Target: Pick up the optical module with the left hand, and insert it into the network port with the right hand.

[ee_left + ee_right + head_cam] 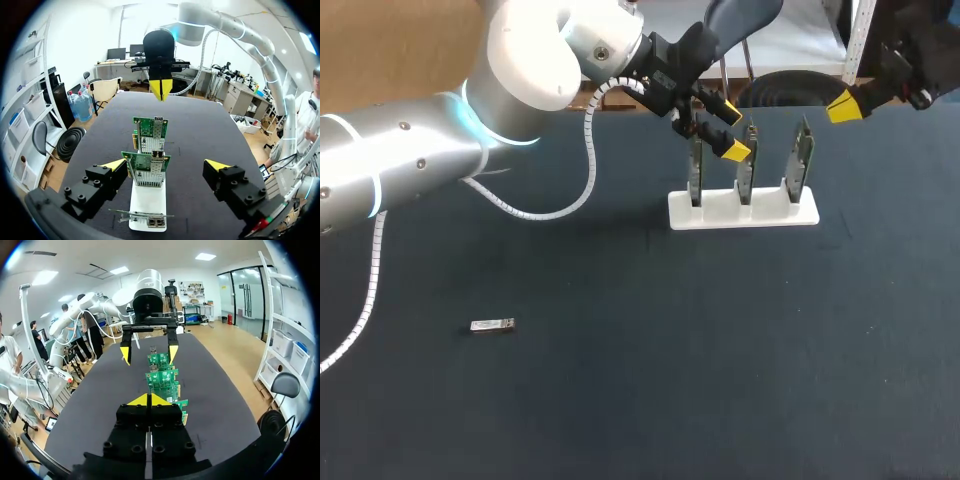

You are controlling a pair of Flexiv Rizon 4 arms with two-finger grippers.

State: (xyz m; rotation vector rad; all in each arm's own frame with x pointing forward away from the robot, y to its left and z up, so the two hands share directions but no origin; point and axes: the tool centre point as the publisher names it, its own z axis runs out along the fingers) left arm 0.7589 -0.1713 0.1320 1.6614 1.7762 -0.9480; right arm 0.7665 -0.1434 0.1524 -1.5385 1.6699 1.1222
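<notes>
On the dark counter, at the near left, the optical module lies flat, well apart from both arms. At the far middle a white holder carries three green network cards upright in a row. The left arm comes in from the left, its jaws above the left end of that row. The right arm sits at the far right edge.

From the left wrist, the left jaws stand released, wide apart, with the cards ahead of and below them. The right jaws hang beyond the row.

From the right wrist, the right jaws are clenched tip to tip on nothing. The cards line up ahead, and the left jaws are spread over the farthest one.
</notes>
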